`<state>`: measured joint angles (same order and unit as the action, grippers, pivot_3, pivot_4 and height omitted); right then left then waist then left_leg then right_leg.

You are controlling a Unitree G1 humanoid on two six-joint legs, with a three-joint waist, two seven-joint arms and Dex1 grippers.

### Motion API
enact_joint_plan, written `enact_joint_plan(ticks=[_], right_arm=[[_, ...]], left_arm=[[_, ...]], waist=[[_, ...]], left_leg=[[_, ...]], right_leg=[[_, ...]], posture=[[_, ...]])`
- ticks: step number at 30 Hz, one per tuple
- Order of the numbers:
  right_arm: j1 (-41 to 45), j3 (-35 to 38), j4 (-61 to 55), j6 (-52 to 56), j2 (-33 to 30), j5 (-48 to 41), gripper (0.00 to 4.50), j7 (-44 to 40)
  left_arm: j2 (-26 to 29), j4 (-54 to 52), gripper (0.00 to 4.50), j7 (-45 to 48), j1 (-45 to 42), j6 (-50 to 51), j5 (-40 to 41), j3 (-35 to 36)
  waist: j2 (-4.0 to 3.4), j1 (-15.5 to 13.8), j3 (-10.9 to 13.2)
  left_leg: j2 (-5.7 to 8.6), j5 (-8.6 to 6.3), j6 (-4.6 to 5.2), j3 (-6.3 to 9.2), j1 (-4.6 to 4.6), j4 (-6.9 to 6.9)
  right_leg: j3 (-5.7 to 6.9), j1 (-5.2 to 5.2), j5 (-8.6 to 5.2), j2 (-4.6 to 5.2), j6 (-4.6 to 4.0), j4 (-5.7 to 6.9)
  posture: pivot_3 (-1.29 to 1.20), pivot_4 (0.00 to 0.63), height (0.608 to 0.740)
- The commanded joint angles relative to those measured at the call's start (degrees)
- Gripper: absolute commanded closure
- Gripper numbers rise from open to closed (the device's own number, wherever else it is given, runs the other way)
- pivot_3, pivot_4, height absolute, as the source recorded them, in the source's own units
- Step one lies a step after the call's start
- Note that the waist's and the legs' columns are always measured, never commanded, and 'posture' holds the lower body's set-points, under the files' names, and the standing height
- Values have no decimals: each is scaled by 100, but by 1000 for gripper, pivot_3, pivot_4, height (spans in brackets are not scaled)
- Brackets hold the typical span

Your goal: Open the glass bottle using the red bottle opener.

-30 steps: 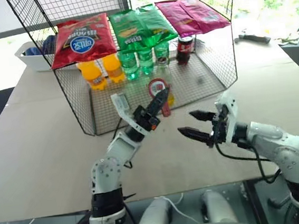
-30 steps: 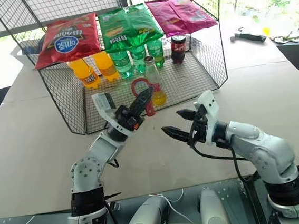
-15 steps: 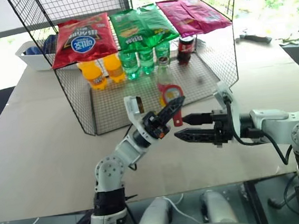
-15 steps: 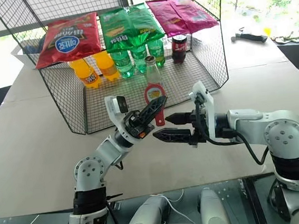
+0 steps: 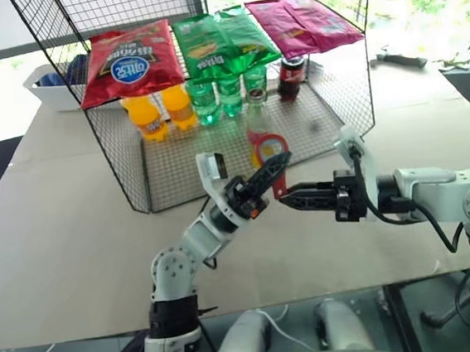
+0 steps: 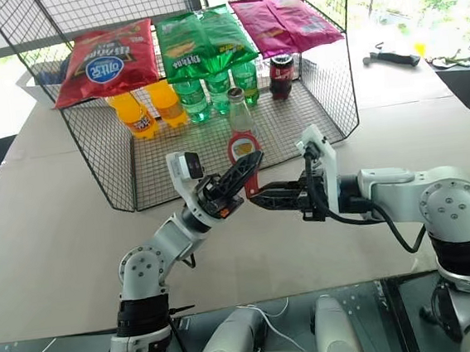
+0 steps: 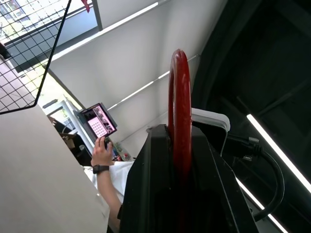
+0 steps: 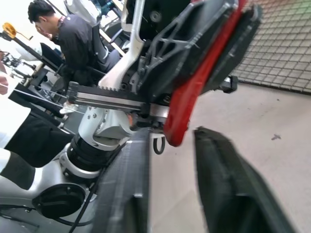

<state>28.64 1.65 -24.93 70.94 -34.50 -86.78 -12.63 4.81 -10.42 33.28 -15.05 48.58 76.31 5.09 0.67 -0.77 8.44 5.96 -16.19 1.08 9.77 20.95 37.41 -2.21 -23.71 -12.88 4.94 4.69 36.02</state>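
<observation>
As counted: 1 glass bottle [image 6: 241, 114], 1 red bottle opener [image 6: 243, 148].

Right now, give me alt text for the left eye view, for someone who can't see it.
The left gripper holds the red opener above the table, and the right gripper reaches for its handle. Behind stands a wire cage with the glass bottle, soda bottles and chip bags.

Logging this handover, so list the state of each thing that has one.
Opener: upright, clamped in the left claw.
Bottle: standing, cap still on.
Right claw: fingers around the opener's handle, a gap showing.
Cola can: upright in the rack.
</observation>
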Motion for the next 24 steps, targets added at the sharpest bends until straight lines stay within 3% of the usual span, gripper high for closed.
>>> enact_joint_plan(ticks=[1,14,17,20,24], right_arm=[[195,-43,-46,-96,-63,-359,4468,169],[422,-403,135,-450,3,-1118,4468,1213],[421,-449,86,-477,-25,-1045,3423,1283],[408,-484,128,-598,-8,-1044,2003,1494],[406,-511,161,-653,-48,-1130,2003,1545]], left_arm=[[0,-69,4500,133,-12,53,133,13],[83,-101,4500,290,-25,197,96,-53],[74,-98,4500,286,-23,203,95,-41],[66,-97,4500,282,-22,203,94,-38],[55,-85,4500,291,-22,188,84,-30]], waist=[[0,1,0],[1,2,1],[1,2,1],[1,-1,1],[1,8,1]], left_leg=[[-2,0,0,1,1,0],[-2,-1,1,1,4,-2],[-2,-1,1,1,4,-2],[-2,-1,2,3,6,-2],[-2,-1,2,2,6,-3]], right_leg=[[1,0,0,-1,0,0],[1,-1,0,-1,0,-7],[1,-1,0,-1,0,-7],[4,-2,0,-1,0,-8],[2,-4,0,-2,0,-8]], posture=[[0,150,740],[0,150,740],[0,150,740],[0,150,740],[0,150,740]])
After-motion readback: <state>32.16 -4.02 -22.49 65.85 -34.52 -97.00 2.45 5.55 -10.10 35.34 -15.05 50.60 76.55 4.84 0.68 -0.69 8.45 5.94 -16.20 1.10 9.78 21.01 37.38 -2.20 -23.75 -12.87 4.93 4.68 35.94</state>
